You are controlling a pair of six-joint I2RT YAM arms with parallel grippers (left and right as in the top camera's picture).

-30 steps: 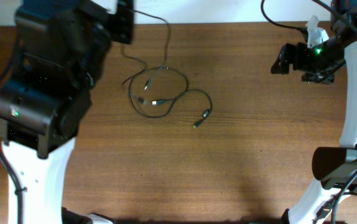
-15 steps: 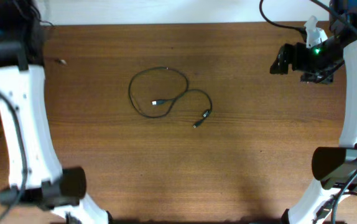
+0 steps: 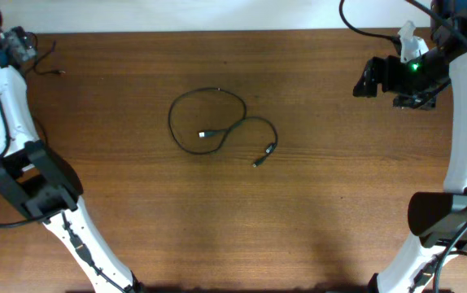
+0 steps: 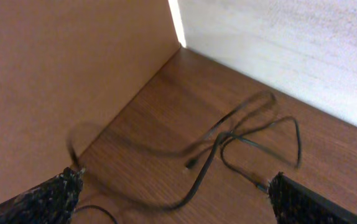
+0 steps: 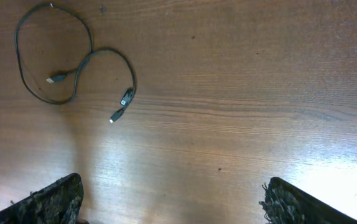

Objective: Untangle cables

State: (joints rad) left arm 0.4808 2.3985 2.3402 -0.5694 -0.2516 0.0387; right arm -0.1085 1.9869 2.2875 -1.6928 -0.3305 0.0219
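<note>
Table (image 3: 217,236), near edge: bare wood, nothing lying on it.

Looped cable (image 3: 206,134), middle of the table, a little toward the far edge: one thin black cord in a single round loop. One plug rests inside the loop; the outer plug (image 3: 267,150) trails toward the right edge. The cord crosses itself once, on the loop's right side.

Right gripper (image 5: 173,190), over the far right part of the table: fingers spread wide, nothing between them, well apart from the cord.

Left gripper (image 4: 175,186), at the far left corner: fingers spread wide and gripping nothing. Its wrist view is blurred.

Second cable (image 4: 217,142), far left corner, just beside the left gripper: loose on the wood, well apart from the looped cable.

Handling note (judgement): separation looks done, and only the single loop remains. It is best taken at the outer plug, where the cord lies clear. Draw it low and slowly toward the right edge so the loop opens rather than tightening. The left arm can pin the inner plug.
</note>
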